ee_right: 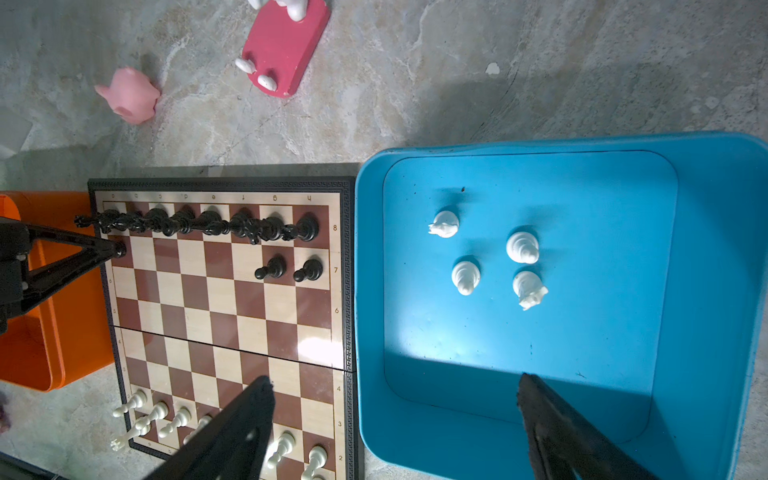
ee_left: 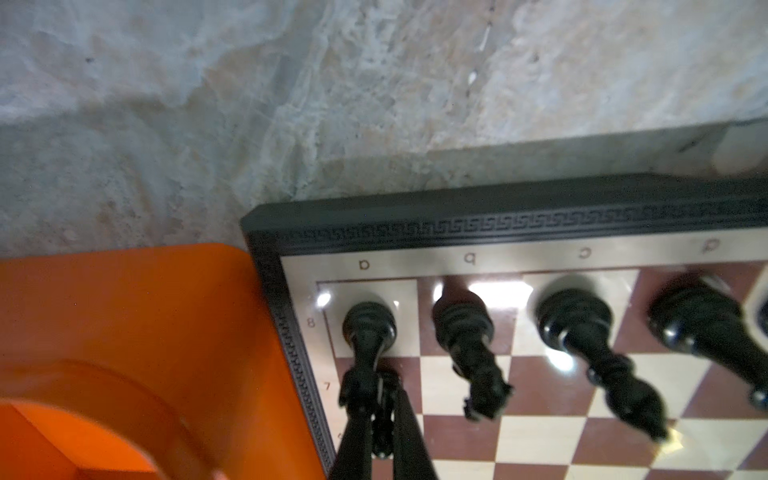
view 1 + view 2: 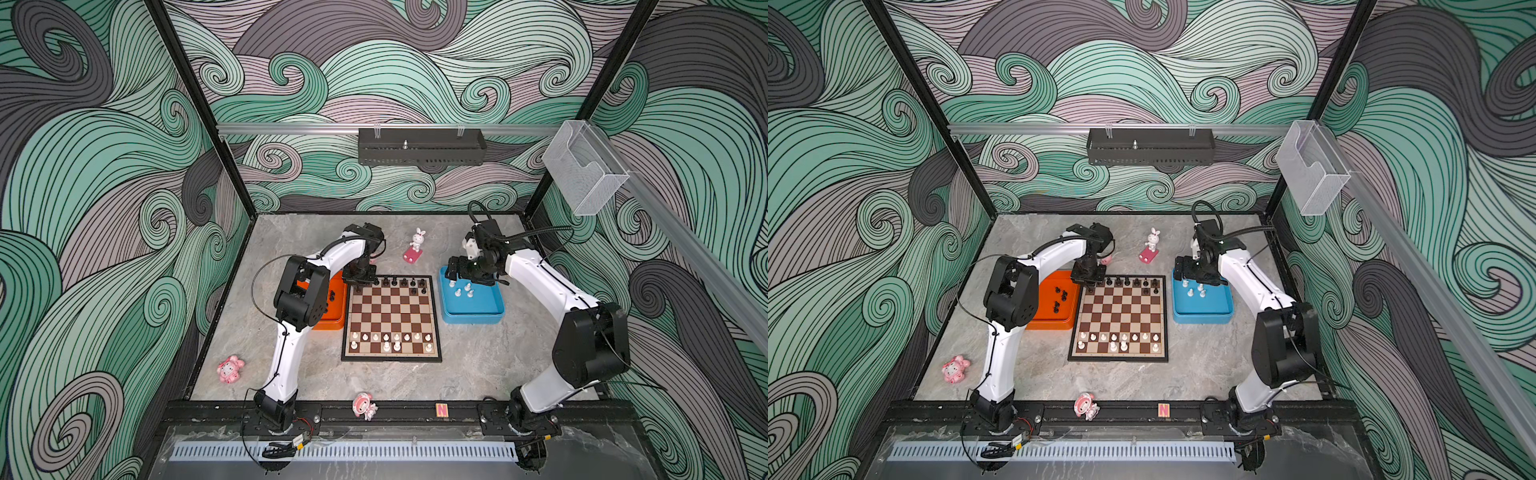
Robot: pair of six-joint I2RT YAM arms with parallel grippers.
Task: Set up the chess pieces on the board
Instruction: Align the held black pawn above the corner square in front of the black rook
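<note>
The board (image 3: 392,316) (image 3: 1121,318) lies mid-table. Black chess pieces (image 1: 199,224) fill its far row, and two black pawns (image 1: 272,270) stand in front of them at the right end. White pieces (image 3: 390,340) stand on the near rows. My left gripper (image 3: 358,286) (image 2: 375,390) is shut on a black pawn (image 2: 382,432) over the far-left corner's second-row square. I cannot tell whether the pawn touches the board. My right gripper (image 3: 455,270) (image 1: 395,380) hangs open and empty over the blue tray's board-side edge, apart from the several white pieces (image 1: 521,247) inside.
The orange tray (image 3: 1054,322) left of the board holds several black pieces (image 3: 1061,295). The blue tray (image 3: 473,318) sits on the right. A rabbit figure (image 3: 415,245) stands behind the board. Pink toys lie nearby (image 1: 131,95), at the near left (image 3: 230,369) and on the front rail (image 3: 364,406).
</note>
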